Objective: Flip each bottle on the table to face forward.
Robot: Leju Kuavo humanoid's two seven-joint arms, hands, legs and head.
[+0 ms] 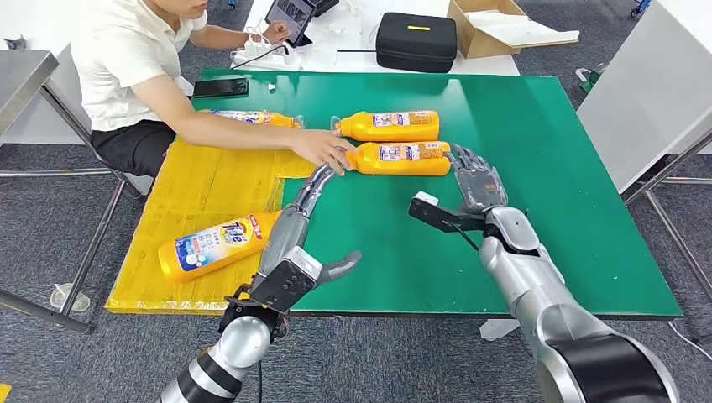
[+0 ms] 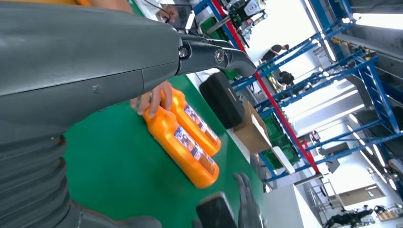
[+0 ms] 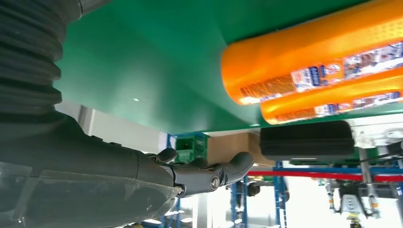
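L hand [image 1: 304, 220]: fingers stretched fwd over the green mat [image 1: 554, 168], tips reaching the cap end of the near bottle [image 1: 401, 158], thumb sticking out to the side; holding nothing. Whether the tips touch the cap or just sit beside it, can't tell. In the L wrist view the thumb [image 2: 214, 53] is straight, clear of both bottles.

R hand [image 1: 477, 178]: fingers apart, slightly curled, tips just beside the base end of the near bottle, palm empty. Contact w/ the base can't tell. R wrist view has the thumb [image 3: 209, 173] extended, well apart from the bottle.

A person's hand [image 1: 323, 147] rests on the neck end of the near bottle, right by the L fingertips.

Bottles: all orange, lying on their sides. Near bottle on the mat btwn the two robot hands, label up. 2nd bottle [image 1: 388, 125] just behind it, parallel, label up. 3rd bottle [image 1: 252, 118] behind the person's forearm, at the edge of the yellow sheet [image 1: 210, 180]. 4th bottle [image 1: 214, 244] on the yellow sheet, just beside the L forearm, blue label up.

On the mat's back left corner: phone. Behind the mat: black case [image 1: 416, 40], cardboard box [image 1: 495, 29].
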